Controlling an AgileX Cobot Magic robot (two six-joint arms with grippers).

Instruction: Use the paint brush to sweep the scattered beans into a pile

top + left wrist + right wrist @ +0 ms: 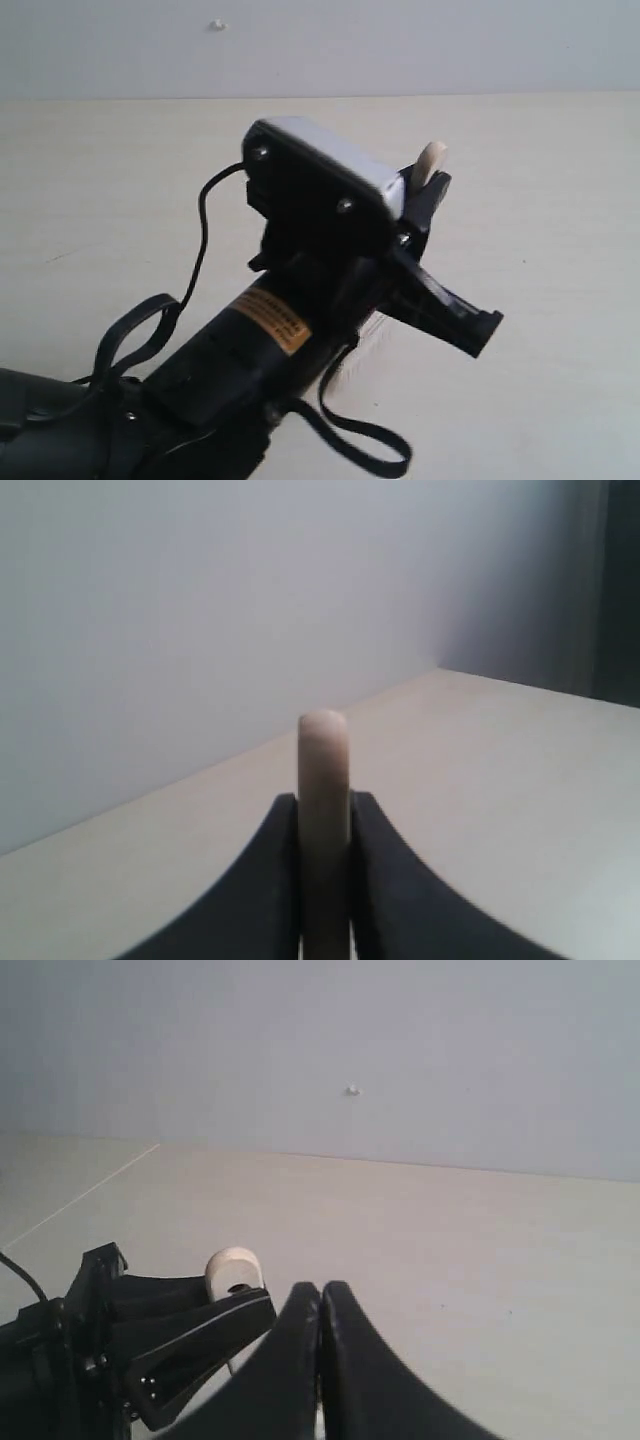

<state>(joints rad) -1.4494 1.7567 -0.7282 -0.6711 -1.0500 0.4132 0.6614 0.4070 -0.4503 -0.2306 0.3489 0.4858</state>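
Pale tabletop [560,200]: black left gripper [325,810] clamps the pale wooden-handled paint brush [323,755]; black right gripper [322,1295], near the brush, is closed, empty. With beans unseen, a blind stroke could scatter them.

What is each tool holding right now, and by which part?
Left tool grips the pale wooden-handled paint brush near its handle's end; right tool is shut, holding nothing.

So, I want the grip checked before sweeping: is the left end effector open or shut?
Shut: the left end effector clamps the paint brush handle, no gap either side.
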